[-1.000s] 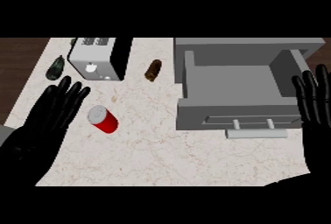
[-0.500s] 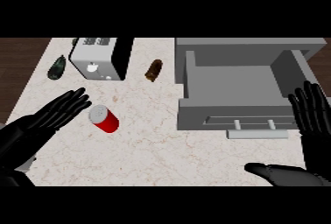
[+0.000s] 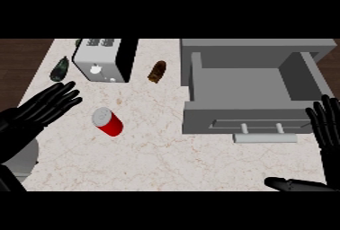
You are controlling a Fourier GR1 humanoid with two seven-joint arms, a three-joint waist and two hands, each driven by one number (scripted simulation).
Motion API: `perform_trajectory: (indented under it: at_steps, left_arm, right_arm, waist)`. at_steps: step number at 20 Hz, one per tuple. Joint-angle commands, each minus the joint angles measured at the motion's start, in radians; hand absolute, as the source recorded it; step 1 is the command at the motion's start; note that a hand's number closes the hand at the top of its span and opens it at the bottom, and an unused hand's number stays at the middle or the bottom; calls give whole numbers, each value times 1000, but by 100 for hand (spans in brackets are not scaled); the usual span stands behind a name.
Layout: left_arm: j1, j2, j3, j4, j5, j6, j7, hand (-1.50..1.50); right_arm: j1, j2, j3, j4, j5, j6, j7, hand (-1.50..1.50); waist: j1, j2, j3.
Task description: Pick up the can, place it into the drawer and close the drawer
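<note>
A red can [image 3: 108, 122] with a silver top stands upright on the marble counter, left of centre. My left hand [image 3: 41, 109] is open just left of it, fingers straight and pointing toward the can, a small gap between them. The grey drawer [image 3: 249, 85] stands pulled open at the right, its inside bare, with a pale handle [image 3: 263, 136] on its front. My right hand [image 3: 326, 125] is open at the right edge beside the drawer's front corner, fingers up, thumb low near the bottom edge.
A silver toaster [image 3: 98, 59] stands at the back left. A dark green bottle [image 3: 60, 69] lies left of it and a brown bottle [image 3: 157, 71] right of it, near the drawer's left wall. The counter's left edge meets dark wood flooring.
My left hand has swung leftward, its fingers now pointing at the can from the side. My right hand has dropped lower along the right edge. The can has not moved.
</note>
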Motion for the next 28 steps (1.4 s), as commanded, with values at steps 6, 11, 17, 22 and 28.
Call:
perform_trajectory:
  at_steps: [6,11,17,22,28]
  left_arm:
    - [-74,-22,63,149,-33,-53,10,-150]
    - [-66,-108,17,192,-163,-64,-56,-150]
    - [-87,-163,1,235,-266,-55,-106,-150]
    - [-51,-192,1,409,-458,-101,-352,-150]
    - [-96,-137,59,492,-477,-120,-394,-150]
  right_arm:
    - [32,13,-44,89,-18,48,-113,-150]
    - [74,-13,-96,-43,-70,72,-24,-150]
    - [167,57,-48,7,12,93,-171,-150]
    - [26,-29,-135,44,-76,116,-51,-150]
    - [122,59,-82,64,-9,132,-189,-150]
  waist:
    - [0,1,0]
    - [-2,0,0]
    - [-2,0,0]
    - [0,1,-1]
    - [-1,0,0]
